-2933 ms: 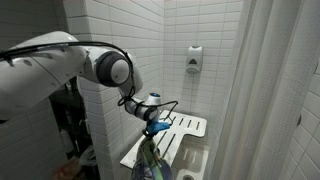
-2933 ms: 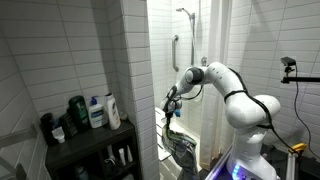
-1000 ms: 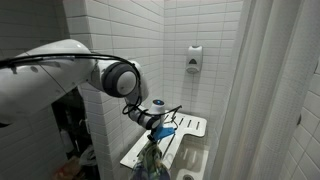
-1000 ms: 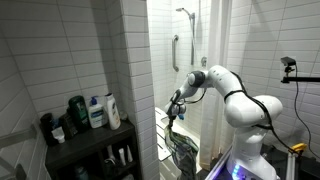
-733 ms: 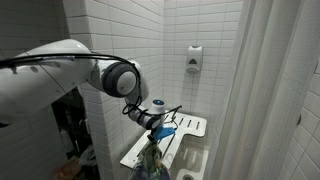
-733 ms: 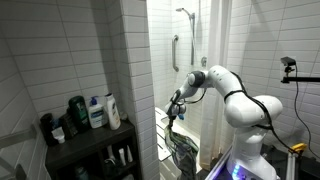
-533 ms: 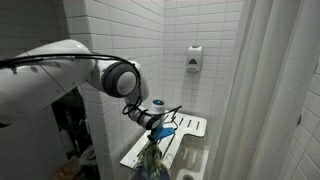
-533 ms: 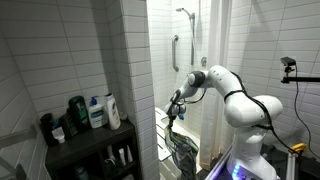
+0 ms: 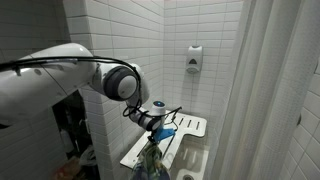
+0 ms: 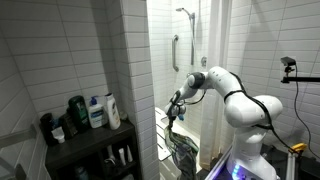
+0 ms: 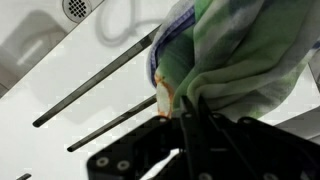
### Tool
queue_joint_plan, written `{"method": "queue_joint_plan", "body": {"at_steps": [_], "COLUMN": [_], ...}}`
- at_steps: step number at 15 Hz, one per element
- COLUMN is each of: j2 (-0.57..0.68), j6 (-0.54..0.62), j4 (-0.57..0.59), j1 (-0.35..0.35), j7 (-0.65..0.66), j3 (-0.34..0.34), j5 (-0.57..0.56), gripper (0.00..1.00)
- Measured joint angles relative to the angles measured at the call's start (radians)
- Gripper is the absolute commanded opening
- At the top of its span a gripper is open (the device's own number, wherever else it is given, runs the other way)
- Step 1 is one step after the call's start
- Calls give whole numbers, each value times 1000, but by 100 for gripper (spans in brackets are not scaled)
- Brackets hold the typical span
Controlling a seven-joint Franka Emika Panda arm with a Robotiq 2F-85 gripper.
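- Your claw (image 9: 155, 133) is shut tight on a cloth (image 9: 150, 160). In the wrist view the dark fingers (image 11: 195, 125) pinch the top of this green and blue stripy cloth (image 11: 235, 55).
- The cloth hangs down from the claw in the lower middle of both exterior views. It is up in the air, just in front of the white shower seat (image 9: 188, 127). I cannot tell if its bottom end touches anything.
- In the wrist view the seat (image 11: 60, 80) fills the left side of the frame and has long dark slots (image 11: 95, 85) in it. The cloth covers the upper right part. A round drain (image 11: 75, 8) peeks in at the top left.
- What has changed: about three seconds ago the claw sat a bit higher and more to the left in an exterior view. Since then your arm (image 9: 60, 75) has come down a little and moved toward the seat.
- In the last second the arm has come down slightly. The arm and the claw sit slightly lower.
- What that means: the grip has held through the move. The cloth has not slipped, and it now hangs closer to the seat.
- Around it: a soap box (image 9: 193, 58) sits on the tiled wall (image 9: 110, 30) in the upper middle, well apart from the claw.
- In an exterior view, bottles (image 10: 95, 112) stand on a dark shelf (image 10: 90, 140) at the lower left, well apart from the cloth.
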Motion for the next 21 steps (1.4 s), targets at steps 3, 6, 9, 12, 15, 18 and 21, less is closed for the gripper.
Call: {"method": "queue_joint_plan", "body": {"at_steps": [3, 6, 9, 12, 15, 18, 21], "j2": [34, 84, 133, 176, 219, 256, 285], "j6": [-19, -77, -133, -184, -237, -289, -348], "j4": [46, 121, 193, 252, 304, 354, 407], "j1": [0, 1, 2, 5, 9, 16, 32], "j7": [-21, -47, -76, -99, -111, -119, -129], "j3": [1, 2, 3, 4, 4, 4, 4], "j5": [-7, -16, -17, -16, -15, -15, -14], "gripper": [2, 2, 2, 2, 2, 2, 2]}}
